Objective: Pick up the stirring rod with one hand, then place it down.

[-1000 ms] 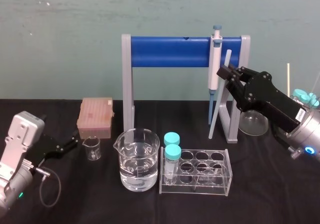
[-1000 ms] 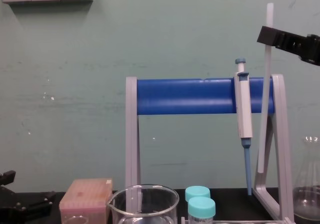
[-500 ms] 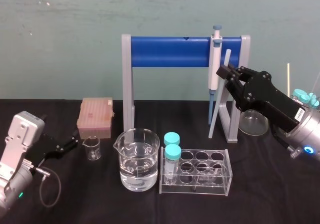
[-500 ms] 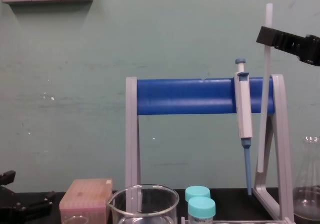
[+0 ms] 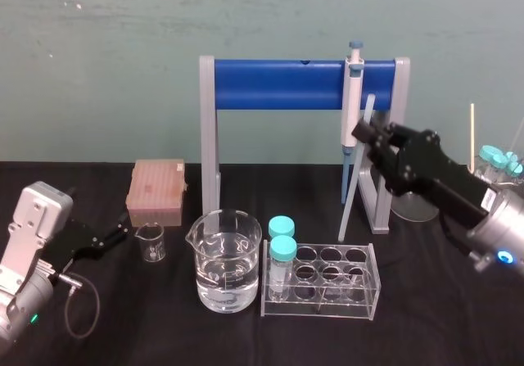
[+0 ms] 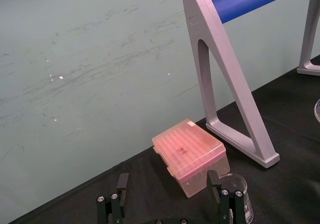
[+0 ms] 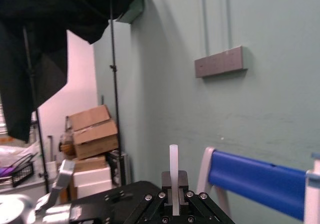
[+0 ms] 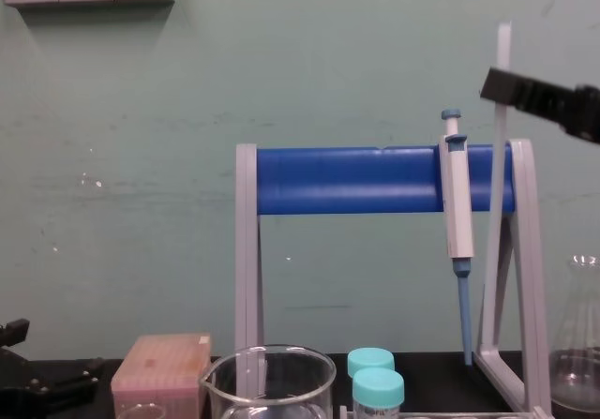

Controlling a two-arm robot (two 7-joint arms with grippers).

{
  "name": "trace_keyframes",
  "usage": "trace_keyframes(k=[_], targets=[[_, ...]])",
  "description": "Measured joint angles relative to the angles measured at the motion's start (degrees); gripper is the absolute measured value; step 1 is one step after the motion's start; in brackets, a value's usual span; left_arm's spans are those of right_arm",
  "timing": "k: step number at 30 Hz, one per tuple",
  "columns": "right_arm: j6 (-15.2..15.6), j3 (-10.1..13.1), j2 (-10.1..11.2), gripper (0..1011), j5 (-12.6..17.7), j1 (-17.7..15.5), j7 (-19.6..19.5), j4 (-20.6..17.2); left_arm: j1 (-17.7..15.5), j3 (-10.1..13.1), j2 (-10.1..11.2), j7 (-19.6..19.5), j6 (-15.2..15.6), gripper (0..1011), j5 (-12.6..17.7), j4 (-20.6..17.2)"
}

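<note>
Grip sits high: right claw [image 5: 366, 128] clenched near the top of the stirring rod [image 5: 353, 178], so it hangs steeply beside the pipette [image 5: 352, 108] — ready for lowering, I'd guess. Left claw [image 5: 121, 234] idles, parted, far left.

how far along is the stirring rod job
Pickup looks done: the right gripper is shut on the stirring rod, holding it nearly upright beside the pipette. Left to do: set it down and let go. The left gripper is parked, open, far left.
</note>
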Motion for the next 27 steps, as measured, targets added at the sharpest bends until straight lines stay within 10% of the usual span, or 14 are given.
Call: trace_keyframes(k=[12, 27], targets=[[-3.73, -2.09, 0.62, 66, -2.34, -0.63, 3.76, 5.01, 0.00, 0.00, 0.00, 0.00, 0.00, 1000, 0.00, 0.00], [-7.06, -2.64, -3.92, 66, -3.96, 1.99, 5.29, 12.88, 0.00, 0.00, 0.00, 0.00, 0.00, 1000, 0.00, 0.00]])
